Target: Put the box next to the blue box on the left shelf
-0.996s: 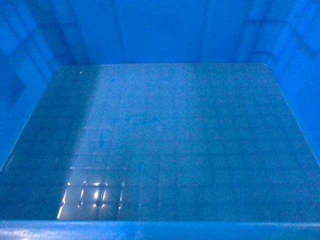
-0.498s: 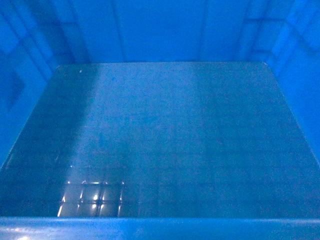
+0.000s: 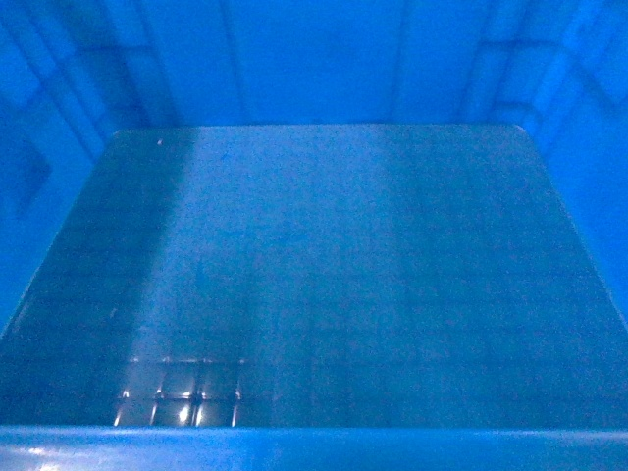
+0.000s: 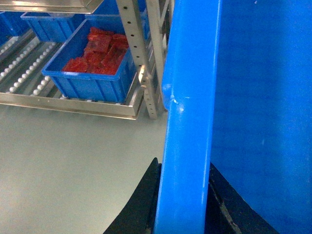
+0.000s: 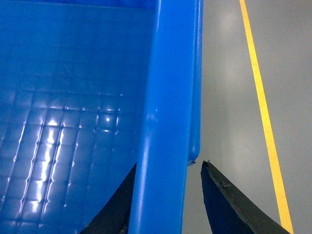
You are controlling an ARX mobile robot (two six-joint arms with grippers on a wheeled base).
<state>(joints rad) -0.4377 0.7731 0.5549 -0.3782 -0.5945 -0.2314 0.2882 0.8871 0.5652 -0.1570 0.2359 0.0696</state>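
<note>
While our left gripper (image 4: 181,204) sits at the bottom of its wrist view, we see its two dark fingers (image 4: 141,204) set one on each side of the box (image 4: 187,122), clamped on the thick rounded rim that runs up from 6 o'clock towards 12. One finger lies outside the wall, the other inside, both touching the plastic. Our right gripper (image 5: 168,200) straddles the opposite rim in the same way (a dark finger (image 5: 222,204) at 5 o'clock outside the wall, the other at 7 o'clock inside), though here a thin gap shows between the outer finger and the rim, so we cannot tell whether it is truly closed on the plastic.

Between the two arms the box fills our head view edge to edge: its near rim crosses at 6 o'clock, its walls rise at 9, 12 and 3 o'clock, and its floor, moulded in a grid of small squares, catches a glint of light near 7 o'clock. Nothing lies inside it.

Outward from the left gripper, at 10 to 11 o'clock, a shelf rack (image 4: 141,58) of perforated metal uprights stands on the grey floor (image 4: 68,165), right beside our box in view. On its roller track rests a shallow blue tray (image 4: 90,78) filled with red packets (image 4: 100,51); another blue tray (image 4: 51,24) sits behind it at 11 o'clock. Outward from the right gripper, a yellow floor line (image 5: 261,107) runs from 12 to 5 o'clock over the grey floor
</note>
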